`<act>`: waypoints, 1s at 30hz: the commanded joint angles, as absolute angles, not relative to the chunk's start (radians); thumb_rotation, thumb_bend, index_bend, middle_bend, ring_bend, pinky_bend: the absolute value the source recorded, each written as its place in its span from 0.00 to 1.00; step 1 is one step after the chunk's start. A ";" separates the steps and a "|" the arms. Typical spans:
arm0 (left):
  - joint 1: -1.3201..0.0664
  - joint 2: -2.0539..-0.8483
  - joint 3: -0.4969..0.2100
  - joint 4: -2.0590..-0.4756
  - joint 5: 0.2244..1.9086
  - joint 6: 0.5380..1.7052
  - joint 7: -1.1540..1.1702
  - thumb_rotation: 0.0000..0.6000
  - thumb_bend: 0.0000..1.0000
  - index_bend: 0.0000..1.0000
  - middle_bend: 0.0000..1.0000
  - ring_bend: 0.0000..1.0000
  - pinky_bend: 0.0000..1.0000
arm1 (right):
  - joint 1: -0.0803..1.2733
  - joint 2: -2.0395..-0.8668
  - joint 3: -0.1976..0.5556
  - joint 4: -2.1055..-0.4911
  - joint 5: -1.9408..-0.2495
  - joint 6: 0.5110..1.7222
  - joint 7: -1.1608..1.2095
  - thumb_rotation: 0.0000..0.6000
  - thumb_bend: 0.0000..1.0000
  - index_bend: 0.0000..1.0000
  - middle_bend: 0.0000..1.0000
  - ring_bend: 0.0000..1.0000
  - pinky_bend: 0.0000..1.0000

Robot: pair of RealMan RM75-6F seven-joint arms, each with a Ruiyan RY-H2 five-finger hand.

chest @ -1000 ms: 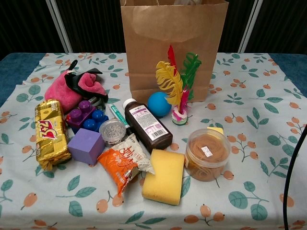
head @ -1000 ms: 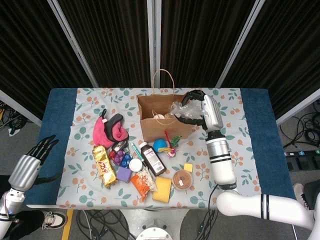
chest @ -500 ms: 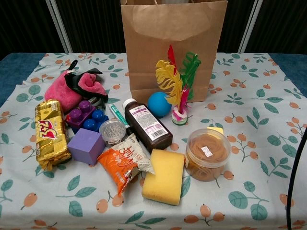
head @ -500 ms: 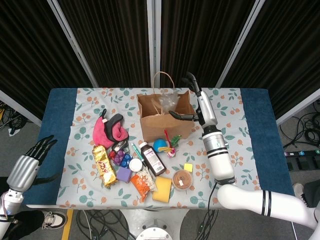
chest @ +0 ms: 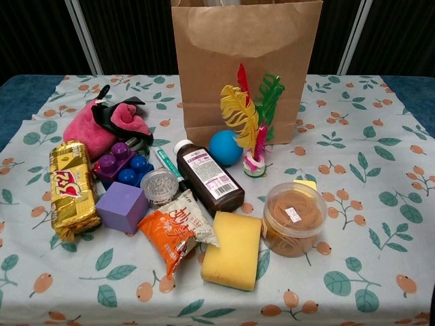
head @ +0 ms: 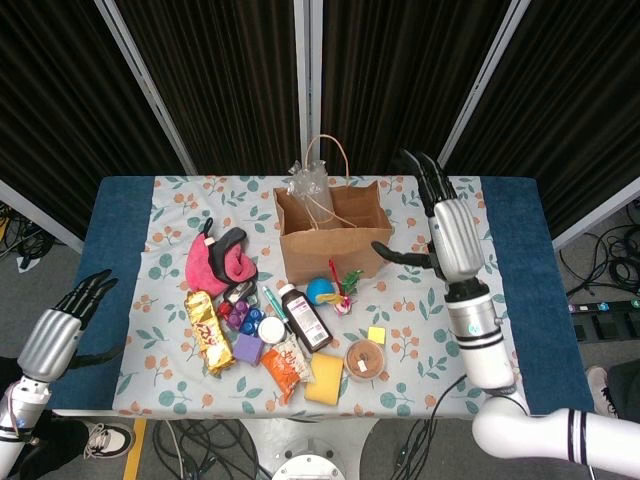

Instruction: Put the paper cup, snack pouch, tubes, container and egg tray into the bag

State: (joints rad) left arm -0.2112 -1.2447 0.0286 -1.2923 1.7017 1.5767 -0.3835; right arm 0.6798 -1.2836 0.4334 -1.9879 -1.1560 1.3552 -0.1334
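Bag loading, right hand empty beside the bag.
The right hand (head: 447,232), fingers spread, holds nothing right of the upright bag (head: 330,240) near the table's far edge; the left hand (head: 62,330) hangs open off the table's left edge; the container (chest: 293,217) waits near the front edge.

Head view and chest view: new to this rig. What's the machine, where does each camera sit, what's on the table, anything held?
It is a two-armed robot with five-finger hands. The head view looks down from above; the chest view looks across the table from low in front. In the head view the right robot hand hangs open beside the brown paper bag, holding nothing. The left robot hand waits open off the table's left edge. A clear plastic item sticks out of the bag's top. On the floral tablecloth lie an orange snack pouch, a yellow sponge, a round container, a brown bottle and a pink cloth, among others.
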 commanded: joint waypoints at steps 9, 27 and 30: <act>-0.206 -1.246 0.034 -1.312 1.716 1.592 -0.363 1.00 0.03 0.10 0.14 0.11 0.26 | 0.503 -1.115 0.030 -2.148 -1.149 1.164 -0.346 1.00 0.00 0.07 0.14 0.01 0.10; -0.187 -1.240 0.028 -1.285 1.703 1.615 -0.371 1.00 0.03 0.10 0.14 0.11 0.26 | 0.626 -1.339 -0.018 -2.004 -0.932 1.079 -0.688 1.00 0.01 0.10 0.16 0.02 0.03; -0.186 -1.242 0.028 -1.278 1.700 1.613 -0.377 1.00 0.03 0.10 0.14 0.11 0.26 | 0.637 -1.379 -0.019 -1.984 -0.923 1.080 -0.711 1.00 0.04 0.10 0.16 0.02 0.03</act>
State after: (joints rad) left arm -0.1866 -1.2411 0.0282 -1.2797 1.7010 1.6137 -0.3745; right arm 0.6282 -1.3621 -0.0160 -1.9970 -0.9308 1.0765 -0.6974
